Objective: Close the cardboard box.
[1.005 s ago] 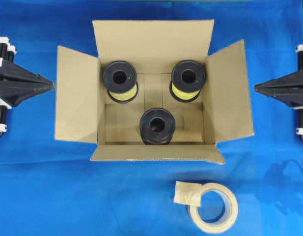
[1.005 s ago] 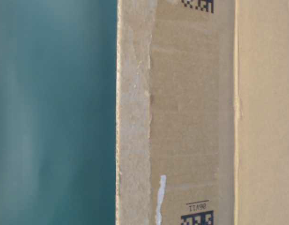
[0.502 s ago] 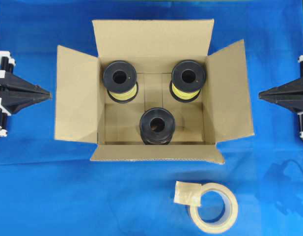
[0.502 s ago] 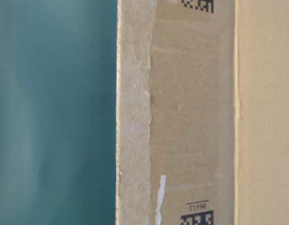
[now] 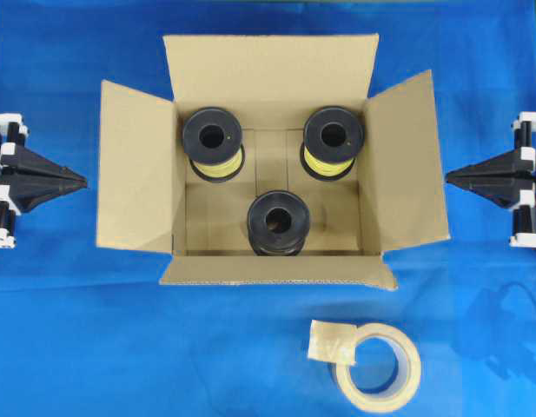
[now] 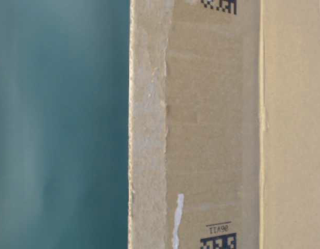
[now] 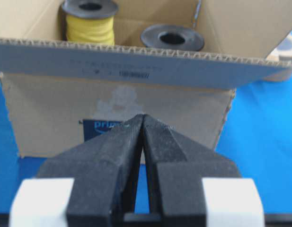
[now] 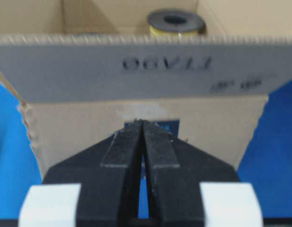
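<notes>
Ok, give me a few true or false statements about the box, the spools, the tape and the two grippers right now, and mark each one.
1. All four flaps of the cardboard box are open. True.
2. Four spools sit inside. False: three spools.
3. The tape roll lies inside the box. False: it lies outside, on the blue cloth.
4. The left gripper has its jaws shut, holding nothing. True.
5. The right gripper grips a flap. False: it is shut, apart from the box.
</notes>
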